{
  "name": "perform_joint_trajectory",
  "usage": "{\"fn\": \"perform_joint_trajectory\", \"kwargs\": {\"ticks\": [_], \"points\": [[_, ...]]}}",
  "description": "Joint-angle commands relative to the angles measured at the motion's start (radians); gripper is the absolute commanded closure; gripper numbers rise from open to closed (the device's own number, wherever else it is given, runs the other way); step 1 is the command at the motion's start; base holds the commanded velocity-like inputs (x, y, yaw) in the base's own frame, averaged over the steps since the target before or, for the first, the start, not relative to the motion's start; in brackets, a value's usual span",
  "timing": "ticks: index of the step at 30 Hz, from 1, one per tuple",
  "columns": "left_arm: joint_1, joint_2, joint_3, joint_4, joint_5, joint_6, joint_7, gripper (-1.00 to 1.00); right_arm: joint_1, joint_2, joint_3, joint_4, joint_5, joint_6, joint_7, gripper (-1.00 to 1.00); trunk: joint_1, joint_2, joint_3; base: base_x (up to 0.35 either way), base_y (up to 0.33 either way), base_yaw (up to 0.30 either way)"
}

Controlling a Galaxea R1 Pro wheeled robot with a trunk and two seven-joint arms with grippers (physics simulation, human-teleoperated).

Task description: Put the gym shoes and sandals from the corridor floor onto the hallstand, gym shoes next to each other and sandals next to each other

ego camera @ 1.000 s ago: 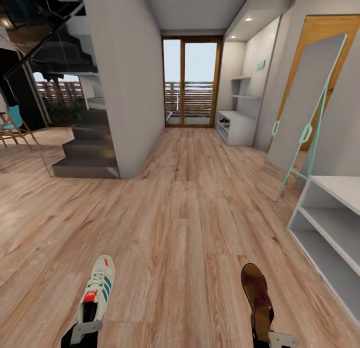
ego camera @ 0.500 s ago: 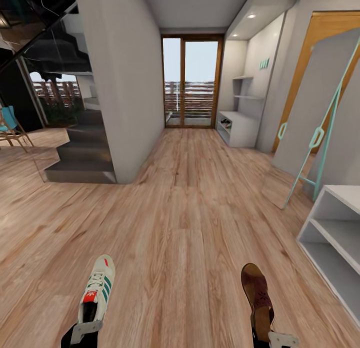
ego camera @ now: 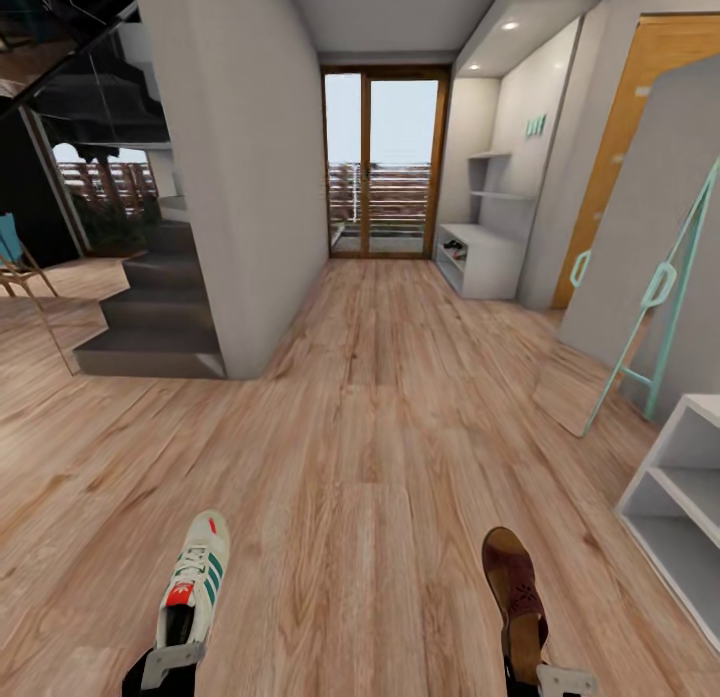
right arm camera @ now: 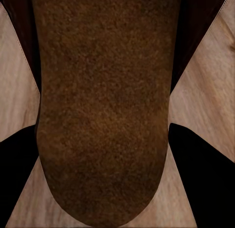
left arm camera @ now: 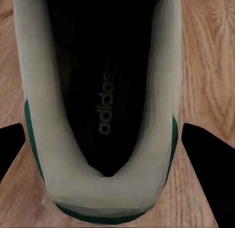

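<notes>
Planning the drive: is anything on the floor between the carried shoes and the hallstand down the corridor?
Nothing visible. The gym shoe and sandal are held over bare corridor floor, and the planks run unobstructed to the hallstand at the far end. The leaning mirror stays off to the right.

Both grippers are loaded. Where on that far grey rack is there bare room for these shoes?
The rack's bench top looks bare. Its low shelf already holds something near the door-side end. The sneaker and sandal are in the grippers. Too far to judge the rest.

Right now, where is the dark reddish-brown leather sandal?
In the head view the dark reddish-brown leather sandal is at lower right, gripped by its heel in the right hand, above the wood floor.
</notes>
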Motion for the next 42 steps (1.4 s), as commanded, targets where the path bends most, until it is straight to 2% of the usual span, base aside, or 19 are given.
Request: {"fn": "perform_joint_trajectory", "kwargs": {"ticks": [1,22,30,42], "points": [[-0.001,-0.001,0.008,0.001,-0.009,-0.003,-0.003,1.00,-0.001,0.000,-0.001,0.001,0.006,-0.002,-0.004,1.00,0.000,0.000,-0.001,0.338,0.000,0.000],[-0.001,-0.001,0.008,0.001,-0.010,-0.003,-0.003,1.00,-0.001,0.000,-0.003,-0.001,0.005,-0.003,-0.004,1.00,0.000,0.000,-0.001,0.338,0.000,0.000],[-0.001,-0.002,0.008,0.038,-0.011,-0.006,-0.003,1.00,-0.001,-0.001,-0.004,-0.001,0.003,-0.004,-0.005,1.00,0.000,0.000,-0.001,0.338,0.000,0.000],[-0.001,-0.002,0.011,0.049,-0.006,-0.007,-0.003,1.00,-0.001,0.000,-0.003,-0.001,0.002,-0.004,-0.005,1.00,0.000,0.000,-0.001,0.338,0.000,0.000]]}}
